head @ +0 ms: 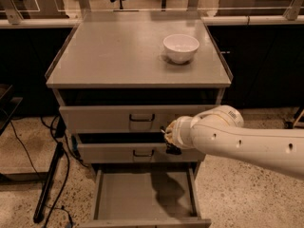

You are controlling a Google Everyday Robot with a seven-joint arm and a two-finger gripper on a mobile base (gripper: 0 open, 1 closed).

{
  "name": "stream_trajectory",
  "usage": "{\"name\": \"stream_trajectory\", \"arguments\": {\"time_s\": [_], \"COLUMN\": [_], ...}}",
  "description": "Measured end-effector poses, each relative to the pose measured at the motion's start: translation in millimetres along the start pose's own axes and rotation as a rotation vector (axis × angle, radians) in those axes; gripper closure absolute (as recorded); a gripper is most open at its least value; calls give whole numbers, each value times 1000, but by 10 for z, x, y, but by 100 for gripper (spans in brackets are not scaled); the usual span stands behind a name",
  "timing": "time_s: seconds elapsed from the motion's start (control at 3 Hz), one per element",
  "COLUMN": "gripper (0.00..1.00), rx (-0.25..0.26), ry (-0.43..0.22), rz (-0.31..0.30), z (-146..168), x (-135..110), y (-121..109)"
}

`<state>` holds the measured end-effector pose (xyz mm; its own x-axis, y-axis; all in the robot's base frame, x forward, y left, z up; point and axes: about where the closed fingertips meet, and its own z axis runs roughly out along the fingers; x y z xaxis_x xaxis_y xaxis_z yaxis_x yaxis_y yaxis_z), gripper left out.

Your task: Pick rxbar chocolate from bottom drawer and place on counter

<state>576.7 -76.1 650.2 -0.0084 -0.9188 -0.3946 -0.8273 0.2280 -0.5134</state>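
The bottom drawer is pulled out at the foot of the cabinet. Its grey floor shows bare apart from the arm's shadow. The rxbar chocolate is most likely the dark shape at my gripper's tip. My gripper hangs at the end of the white arm, above the drawer's right rear part and in front of the middle drawer. A small dark shape sits at its tip. The counter is the grey top of the cabinet.
A white bowl stands on the counter at the right. The top drawer is slightly ajar. Cables and a dark stand lie on the floor to the left. Desks and chair legs stand behind the cabinet.
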Motion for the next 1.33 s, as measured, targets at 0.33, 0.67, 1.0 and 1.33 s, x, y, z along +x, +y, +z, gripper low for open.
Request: {"name": "stream_trajectory", "arguments": {"time_s": [0.33, 0.67, 1.0, 1.33], "gripper": [100, 100, 100, 100], "rx": [8, 21, 51, 95], "ry": [1, -22, -58, -96], "rz": [-1, -52, -153, -254], "z": [-44, -70, -211, -386], "x": [-18, -198, -576, -918], "y": [-20, -110, -307, -498]}}
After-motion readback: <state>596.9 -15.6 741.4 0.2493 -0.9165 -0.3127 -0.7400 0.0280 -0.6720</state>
